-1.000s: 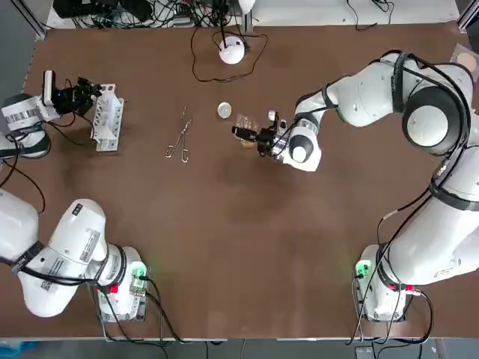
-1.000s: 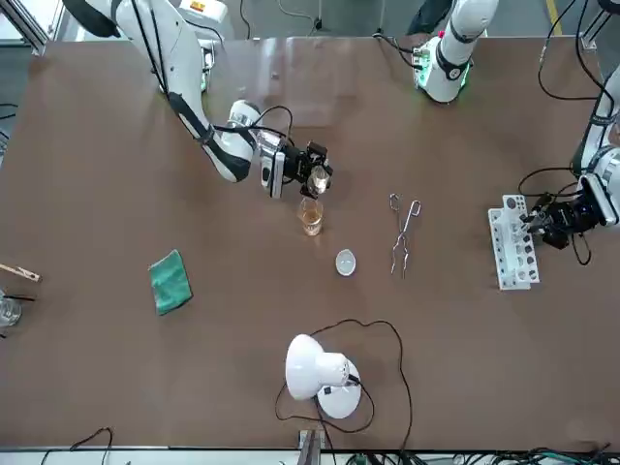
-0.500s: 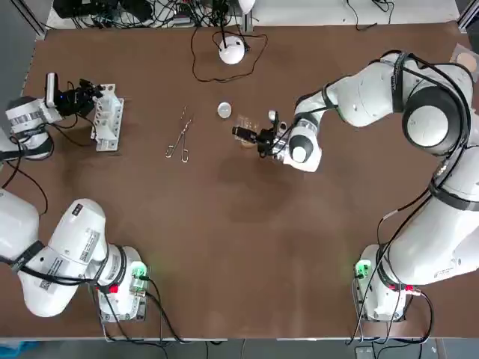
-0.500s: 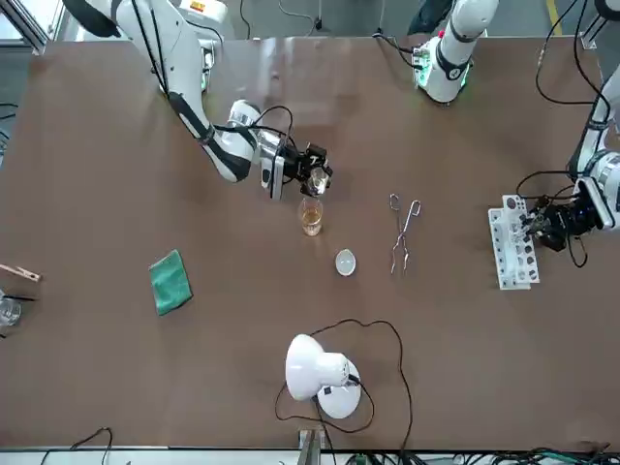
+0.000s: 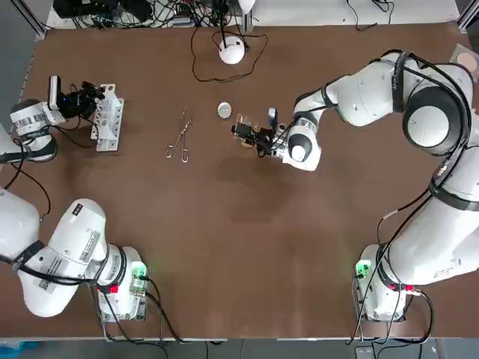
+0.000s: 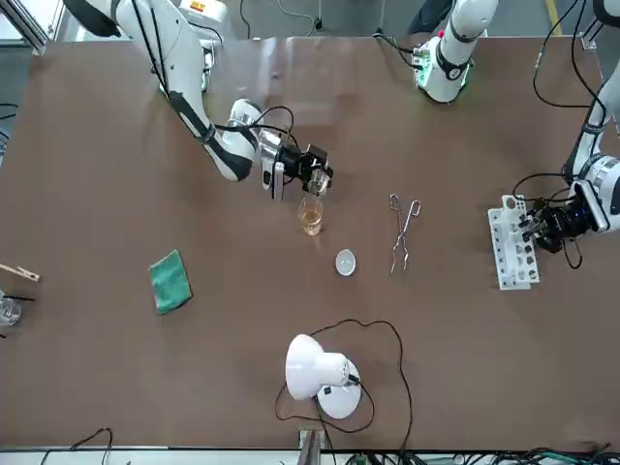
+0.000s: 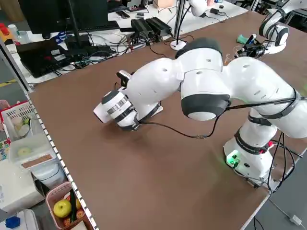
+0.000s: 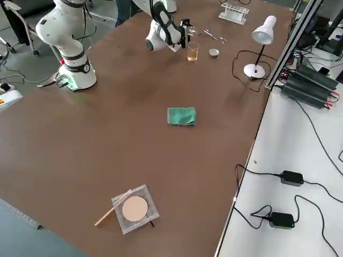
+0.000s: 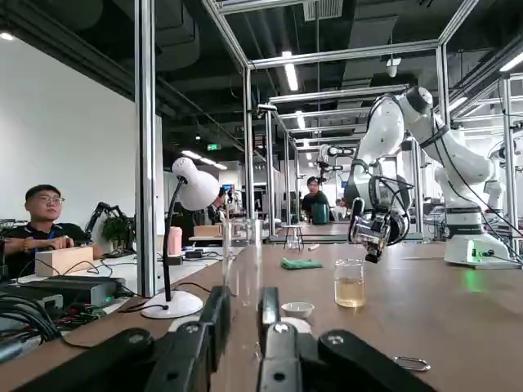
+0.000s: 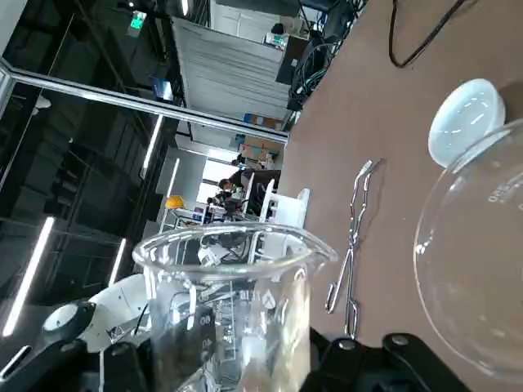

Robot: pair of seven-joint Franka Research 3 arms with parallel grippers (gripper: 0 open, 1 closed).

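Note:
My right gripper (image 5: 244, 133) is shut on a small empty glass beaker (image 10: 233, 298), held just above a taller beaker (image 6: 310, 217) with amber liquid near the table's middle. That taller beaker's curved wall (image 10: 482, 269) fills the side of the right wrist view. At the table's left edge, my left gripper (image 5: 88, 97) hangs by the white test tube rack (image 5: 108, 120). Its fingers (image 9: 274, 327) are shut on a clear test tube (image 9: 243, 261) that stands upright between them.
A white dish (image 5: 224, 110) and metal tongs (image 5: 179, 138) lie left of the beakers. A desk lamp (image 5: 232, 51) and its cable sit at the far edge. A green cloth (image 6: 170, 281) lies on the right arm's side. People sit beyond the table.
My right gripper has stayed in place with the small beaker. The left wrist has shifted a little beside the rack.

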